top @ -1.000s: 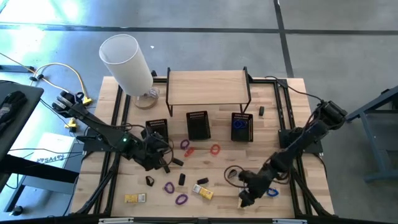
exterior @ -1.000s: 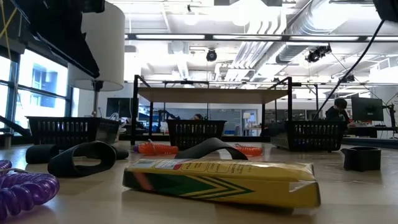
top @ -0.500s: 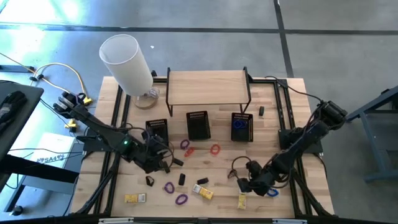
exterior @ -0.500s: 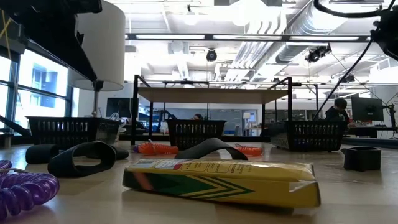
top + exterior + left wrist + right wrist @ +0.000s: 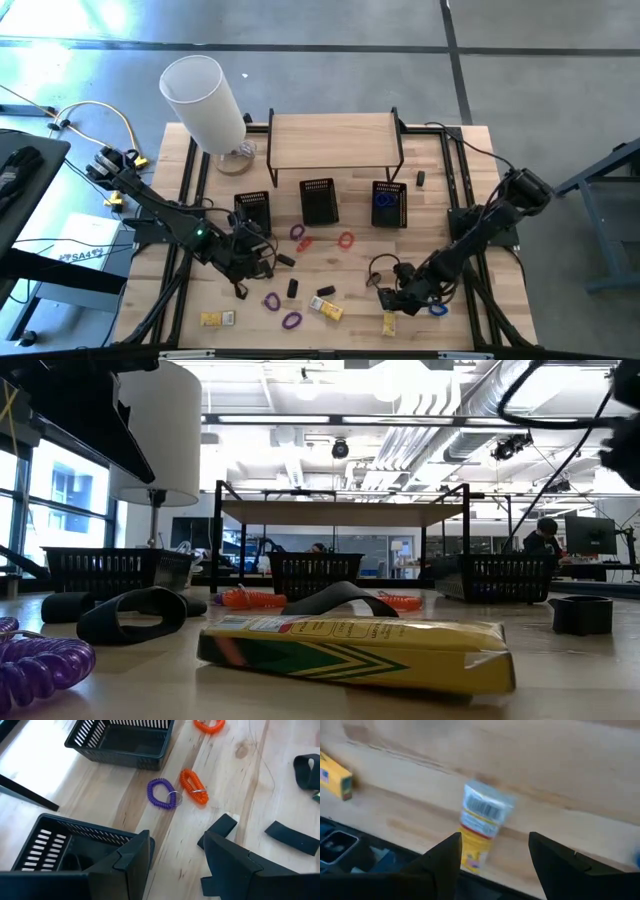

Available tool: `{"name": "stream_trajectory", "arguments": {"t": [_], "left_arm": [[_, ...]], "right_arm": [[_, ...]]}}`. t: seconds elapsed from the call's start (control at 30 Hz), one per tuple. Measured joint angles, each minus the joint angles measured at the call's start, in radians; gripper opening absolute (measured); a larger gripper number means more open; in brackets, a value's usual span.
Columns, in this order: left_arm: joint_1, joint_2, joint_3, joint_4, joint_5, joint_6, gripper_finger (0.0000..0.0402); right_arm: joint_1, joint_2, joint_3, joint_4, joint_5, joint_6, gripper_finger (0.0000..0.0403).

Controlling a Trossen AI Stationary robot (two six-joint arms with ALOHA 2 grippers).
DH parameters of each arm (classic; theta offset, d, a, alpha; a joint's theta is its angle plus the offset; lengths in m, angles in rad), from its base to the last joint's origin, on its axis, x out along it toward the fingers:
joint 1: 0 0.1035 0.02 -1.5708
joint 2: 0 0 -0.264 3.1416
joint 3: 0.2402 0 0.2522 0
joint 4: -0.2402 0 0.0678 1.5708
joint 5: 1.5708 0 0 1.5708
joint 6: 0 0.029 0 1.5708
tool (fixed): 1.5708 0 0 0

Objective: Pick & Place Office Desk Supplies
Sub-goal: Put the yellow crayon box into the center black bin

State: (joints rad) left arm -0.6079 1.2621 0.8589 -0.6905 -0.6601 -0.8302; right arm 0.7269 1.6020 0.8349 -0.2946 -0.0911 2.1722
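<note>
Small supplies lie scattered on the wooden table [image 5: 470,150]: purple coil loops [image 5: 272,301], orange loops [image 5: 346,240], black clips [image 5: 293,288], and a yellow box [image 5: 325,308]. A yellow-and-white packet [image 5: 389,322] lies flat by the near edge. My right gripper [image 5: 390,298] hangs open just above and beyond it; in its wrist view the packet [image 5: 480,825] shows ahead of the open fingers [image 5: 495,840]. My left gripper [image 5: 258,262] is open near the left basket [image 5: 253,208], over bare wood [image 5: 175,845], short of a purple loop [image 5: 162,793] and an orange loop [image 5: 194,786].
Three black baskets stand in a row below a wooden shelf [image 5: 335,140]; the right basket [image 5: 389,203] holds something blue. A tall white cylinder [image 5: 205,100] stands at the far left. A blue loop [image 5: 437,310] lies right of the packet. Black rails run along both table sides.
My right gripper has rolled its wrist and drawn back a little toward the far edge from over the yellow packet, sinking slightly. The packet, partly covered before, now shows more and has kept its place.
</note>
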Motion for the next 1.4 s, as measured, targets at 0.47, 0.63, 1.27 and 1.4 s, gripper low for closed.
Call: {"name": "stream_trajectory", "arguments": {"t": [0.47, 0.63, 1.27, 1.4], "left_arm": [[0.000, 0.000, 0.000, 0.000, 0.000, 0.001, 0.0178], [0.001, 0.000, 0.000, 0.003, 0.000, 0.001, 0.0178], [0.001, -0.001, 0.000, 0.003, 0.000, 0.001, 0.0178], [0.001, -0.001, 0.000, 0.003, 0.000, 0.001, 0.0178]], "right_arm": [[-0.045, 0.100, 0.000, 0.160, -0.103, -0.048, 0.0219], [-0.065, 0.140, 0.002, 0.174, -0.146, -0.081, 0.0219], [-0.071, 0.197, 0.004, 0.156, -0.121, -0.241, 0.0081], [-0.072, 0.199, 0.001, 0.203, -0.091, -0.275, 0.0040]]}}
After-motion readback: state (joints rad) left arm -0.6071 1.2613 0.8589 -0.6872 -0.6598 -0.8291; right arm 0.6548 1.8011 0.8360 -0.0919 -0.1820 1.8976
